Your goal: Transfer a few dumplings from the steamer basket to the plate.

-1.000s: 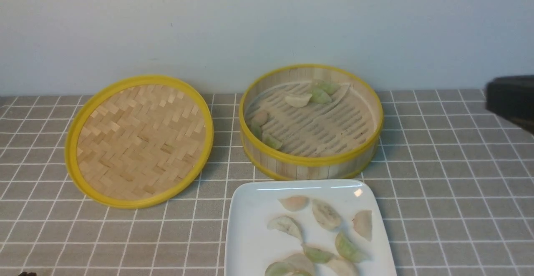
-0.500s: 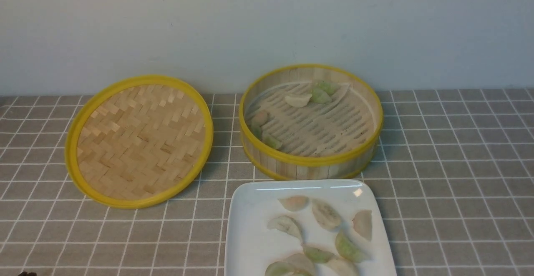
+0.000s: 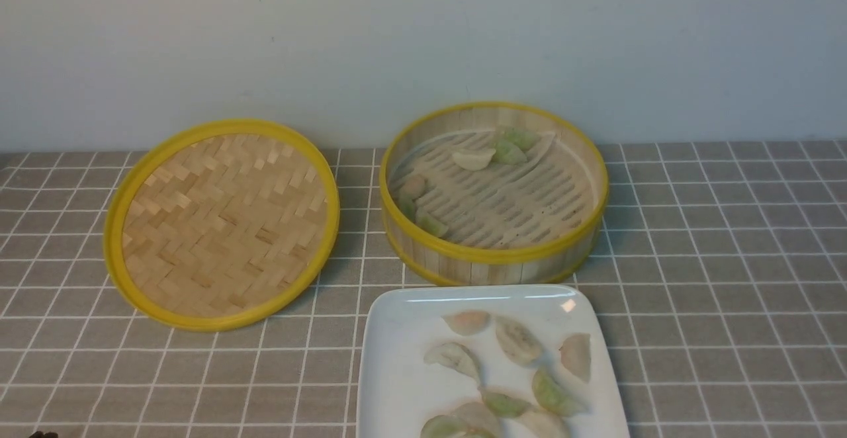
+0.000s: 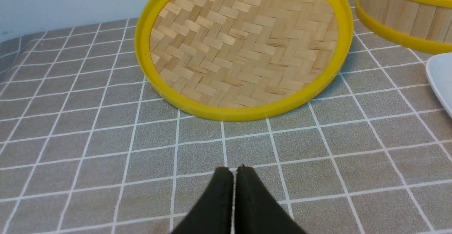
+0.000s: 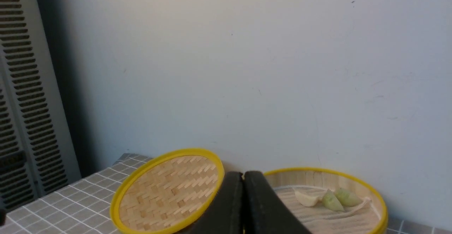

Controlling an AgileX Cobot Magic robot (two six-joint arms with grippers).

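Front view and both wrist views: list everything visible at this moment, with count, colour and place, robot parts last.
steamer basket: one, bamboo with yellow rims, centre back.
dumplings in the basket: about six, green, cream and beige, along its far and left walls.
plate: one, white, square, in front of the basket.
dumplings on the plate: about nine, mixed colours.
lid: one, woven, yellow-rimmed, left of the basket.
tablecloth: grey, white grid.
left gripper: black, jaws together.
right gripper: black, jaws together.

The front view looks forward and down across the table from the robot's side. The left wrist view sits low and close by the woven lid [image 4: 243, 46]. The right wrist view hangs higher, facing the far wall (both share the lid).
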